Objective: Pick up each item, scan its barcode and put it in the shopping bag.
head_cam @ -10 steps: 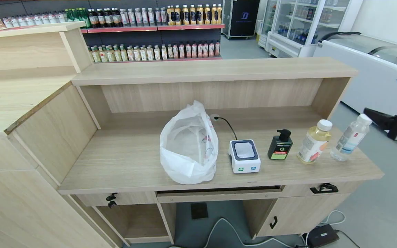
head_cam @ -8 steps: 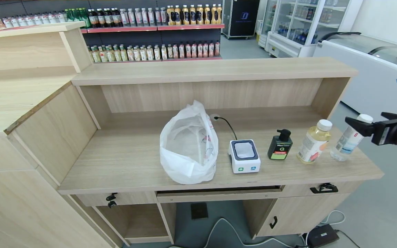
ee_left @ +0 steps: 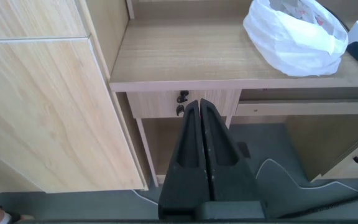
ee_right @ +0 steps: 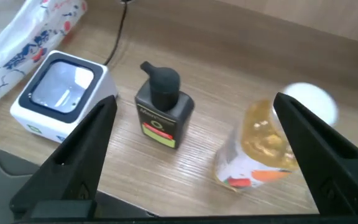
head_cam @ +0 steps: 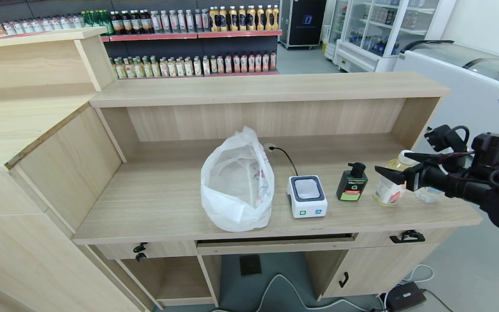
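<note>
- Right pincer [head_cam: 390, 161]: black, at the right of the head view, fingers spread wide and holding nothing. It hangs above the counter [head_cam: 167, 203], in front of the yellow bottle [head_cam: 383, 190].
- Left pincer [ee_left: 199, 106]: two black fingers pressed together, closed on nothing, low in front of the counter's edge.
- Yellow bottle: clear plastic, pale yellow liquid, white cap, partly covered by the right pincer.
- Pump bottle [head_cam: 352, 182]: just left of it, squat and dark, with a black pump head and a red and green label.
- Clear bottle [head_cam: 425, 196]: to the right, mostly hidden behind the arm.
- Scanner [head_cam: 306, 196]: centre of the frame, a small white box with rounded corners, its glass window facing up, a black cable behind it.
- Bag [head_cam: 236, 182]: left of centre, thin crinkled white plastic, mouth open towards the camera. No item can be seen inside.
- Counter: pale wood grain, smooth and flat.
- Progress: the task looks barely begun. All three bottles stand upright on the counter, none yet gripped, scanned or bagged.
</note>
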